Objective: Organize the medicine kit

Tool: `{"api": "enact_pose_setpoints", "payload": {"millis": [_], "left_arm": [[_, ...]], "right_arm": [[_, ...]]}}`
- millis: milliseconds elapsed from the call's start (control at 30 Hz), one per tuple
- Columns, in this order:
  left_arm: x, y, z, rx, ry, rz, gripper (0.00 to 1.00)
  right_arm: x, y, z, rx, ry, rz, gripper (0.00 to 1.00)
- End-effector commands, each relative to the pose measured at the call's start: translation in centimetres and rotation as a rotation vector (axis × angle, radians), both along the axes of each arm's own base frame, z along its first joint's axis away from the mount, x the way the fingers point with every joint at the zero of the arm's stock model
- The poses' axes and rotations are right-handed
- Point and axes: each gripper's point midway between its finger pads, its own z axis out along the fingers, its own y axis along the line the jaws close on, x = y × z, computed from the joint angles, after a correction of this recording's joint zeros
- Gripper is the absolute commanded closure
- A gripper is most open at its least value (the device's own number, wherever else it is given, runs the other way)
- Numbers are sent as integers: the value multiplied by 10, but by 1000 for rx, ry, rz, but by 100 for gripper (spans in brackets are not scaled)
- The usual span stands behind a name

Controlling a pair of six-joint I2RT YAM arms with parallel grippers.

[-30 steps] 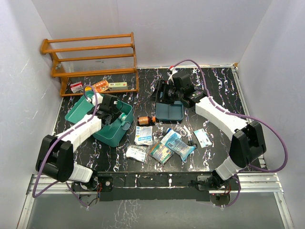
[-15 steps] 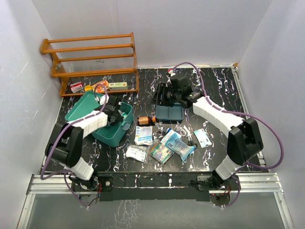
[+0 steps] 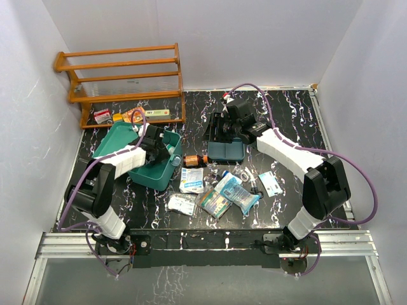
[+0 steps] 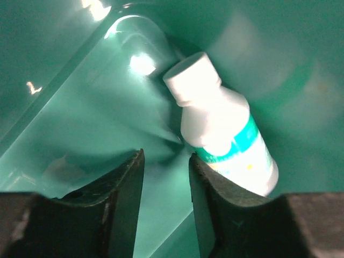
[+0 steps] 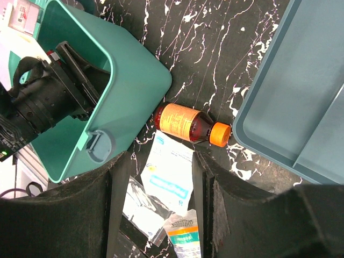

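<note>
Black marbled table [image 3: 289,117], white walls [image 3: 254,38]; left claw [image 4: 166,161] narrowly parted inside medicine kit [image 3: 152,176], right claw [image 5: 158,161] half open.

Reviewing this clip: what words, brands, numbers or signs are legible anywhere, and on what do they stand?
Nothing can be read in any view.
White bottle in the medicine kit: teal-banded label, blurred.
Amber bottle: orange label, print too small.
White packet next to it: blue print, too small.
Packets on the table and boxes at the foot of the wooden rack: too small.
</note>
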Motion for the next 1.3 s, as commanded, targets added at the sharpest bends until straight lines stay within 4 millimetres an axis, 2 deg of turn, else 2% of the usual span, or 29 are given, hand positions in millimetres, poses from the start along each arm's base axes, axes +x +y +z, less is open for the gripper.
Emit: {"api": "enact_pose_setpoints", "payload": {"millis": [0, 167, 333, 467, 567, 633, 767, 900, 1033, 1167, 1267], "left_arm": [[18, -15, 36, -89, -151, -30, 60], [12, 1, 45, -31, -162, 10, 60], [8, 5, 61, -4, -165, -7, 64], [8, 6, 82, 15, -196, -51, 64], [9, 0, 99, 10, -237, -122, 62], [8, -6, 102, -3, -241, -170, 60], [4, -17, 83, -29, -201, -241, 63], [9, -27, 61, -52, -181, -273, 77], [15, -25, 43, -13, -167, -291, 89], [10, -26, 21, -11, -99, -294, 91], [11, -31, 16, -48, -106, -289, 90]], "right_arm": [[12, 5, 24, 13, -79, 5, 52], [14, 4, 24, 4, -83, -5, 51], [24, 1, 22, -22, -96, -45, 53], [30, 0, 17, -43, -98, -63, 53], [30, -3, 6, -73, -78, -68, 52], [27, -5, -1, -86, -61, -76, 52], [24, -5, -4, -65, -61, -100, 52], [18, -4, -9, -49, -62, -96, 53], [12, -8, -12, -51, -77, -87, 54], [10, -11, -11, -50, -96, -89, 55], [8, -14, -9, -53, -107, -87, 55]]}}
